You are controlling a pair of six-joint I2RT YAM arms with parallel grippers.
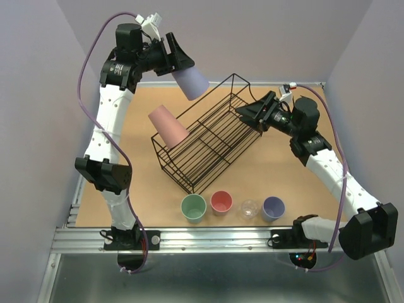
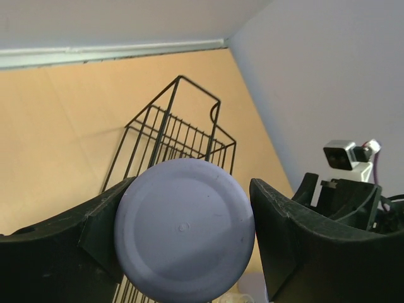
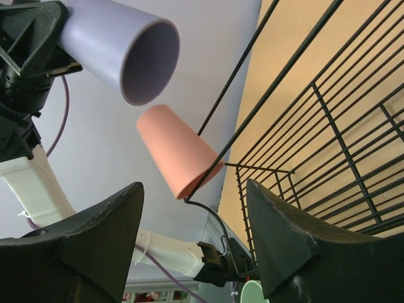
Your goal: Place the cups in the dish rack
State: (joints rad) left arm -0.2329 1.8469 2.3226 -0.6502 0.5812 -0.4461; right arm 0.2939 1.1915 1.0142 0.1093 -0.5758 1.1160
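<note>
The left gripper (image 1: 179,62) clamps the large lavender cup (image 1: 192,81) by its base end, one finger on each side. The left wrist view shows the round bottom filling the gap between them. The cup hangs in the air over the far left part of the counter (image 1: 139,196), tilted, with its open mouth pointing down and right towards the dish rack (image 1: 189,151). It touches neither the rack nor the counter.

The rack lies slantwise across the middle of the counter. Its low end points to the near edge and its raised end to the far right corner. The large pink cup (image 1: 168,126) leans at the rack's left end, mouth down against the wires and base tipped up towards the far left corner. Whether it sits wholly inside the bars I cannot tell.

The right gripper (image 1: 247,115) hovers just beside the raised end of the rack, on the side nearer the right edge. Its jaws stand wide apart and nothing is between them.

Four more cups stand upright, mouths up, in a row along the near edge, apart from the rack. From left to right they are the large green cup (image 1: 194,207), the smaller pink cup (image 1: 221,202), the tiny clear cup (image 1: 250,208) and the smaller lavender cup (image 1: 273,207).
</note>
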